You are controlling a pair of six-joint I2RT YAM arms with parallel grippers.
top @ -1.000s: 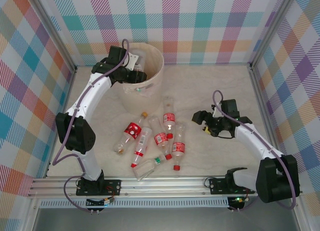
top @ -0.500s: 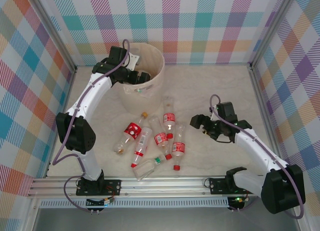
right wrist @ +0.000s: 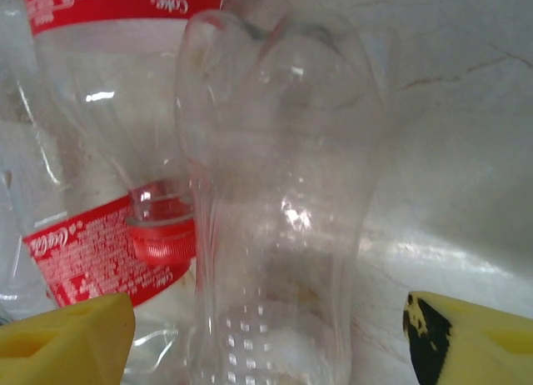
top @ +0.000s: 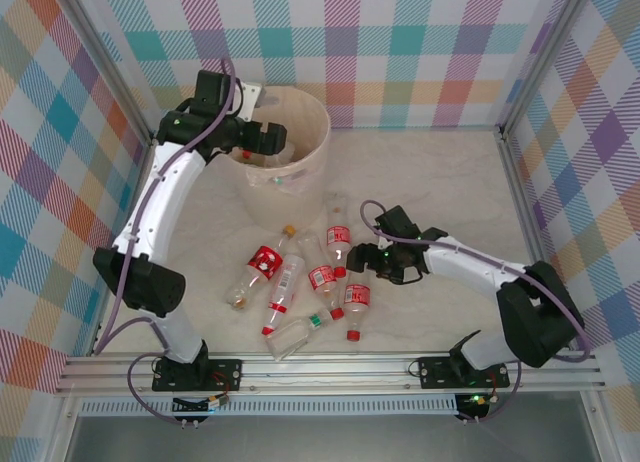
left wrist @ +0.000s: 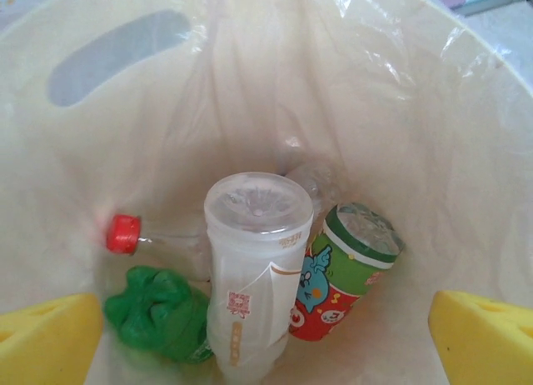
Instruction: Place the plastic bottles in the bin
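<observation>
Nearby, red-labelled bottles (right wrist: pixel 83 252) crowd the clear bottle (right wrist: pixel 275 202).

Right wrist view, upper left of frame: "Coke" in white on the red label (right wrist: pixel 117 6) of a clear bottle (right wrist: pixel 83 102). Lower left, another red label (right wrist: pixel 79 256) with white small print, too fine to read. Left wrist view, centre right: green-and-red cartoon label (left wrist: pixel 333 289), lettering blurred.

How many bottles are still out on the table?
6, clustered mid-table: brown-capped bottle leftmost; red-capped bottle beside it; centre bottle; far bottle nearest the bin; right-hand bottle at the right tool; green-capped bottle nearest the arms. Overlaps may hide more.
</observation>
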